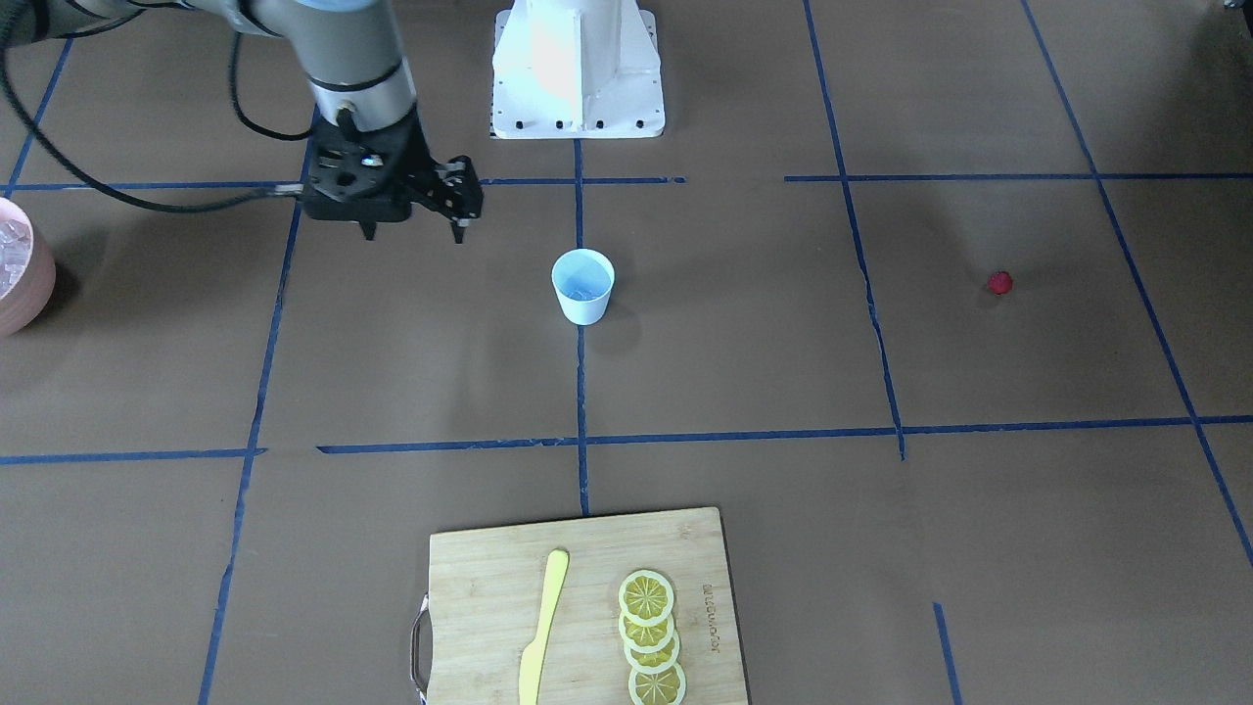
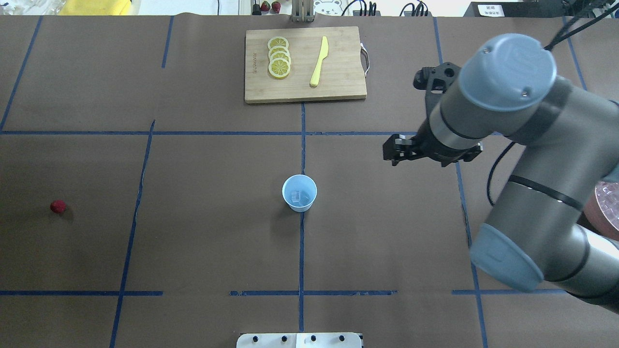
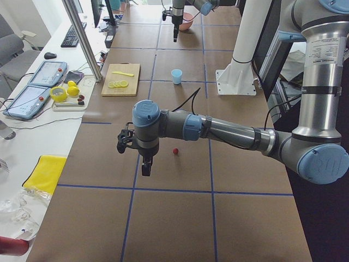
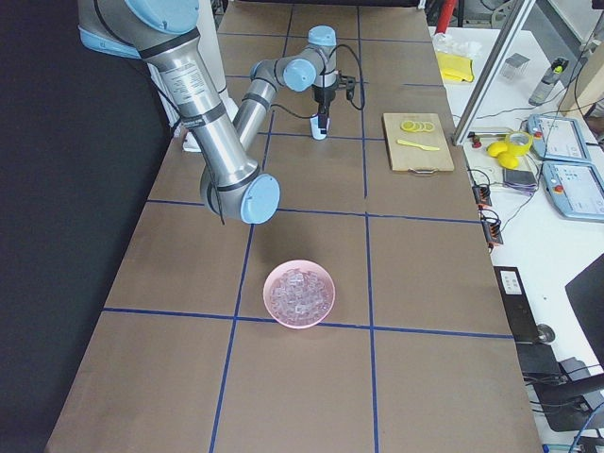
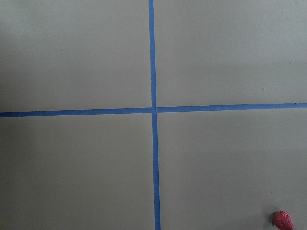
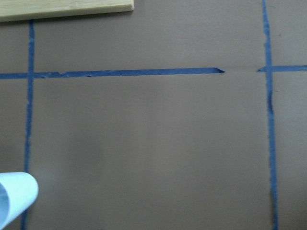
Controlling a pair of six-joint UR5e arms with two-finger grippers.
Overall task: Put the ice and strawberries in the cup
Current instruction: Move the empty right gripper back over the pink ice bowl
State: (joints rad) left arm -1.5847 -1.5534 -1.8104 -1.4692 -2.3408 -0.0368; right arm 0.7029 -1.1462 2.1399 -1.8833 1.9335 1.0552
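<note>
Blue cup, seemingly ice inside

Bright, flat light fell evenly from above across the brown table. Shadows were soft and short: a faint one lay beside the cup, another beside the pink bowl. Glare washed out the face of the white base in the front-facing view. The left wrist view was pale and greyish yet sharp, with the strawberry crisp. The right wrist view was dimmer and softer, and the cup's edge there was blurred.
</note>
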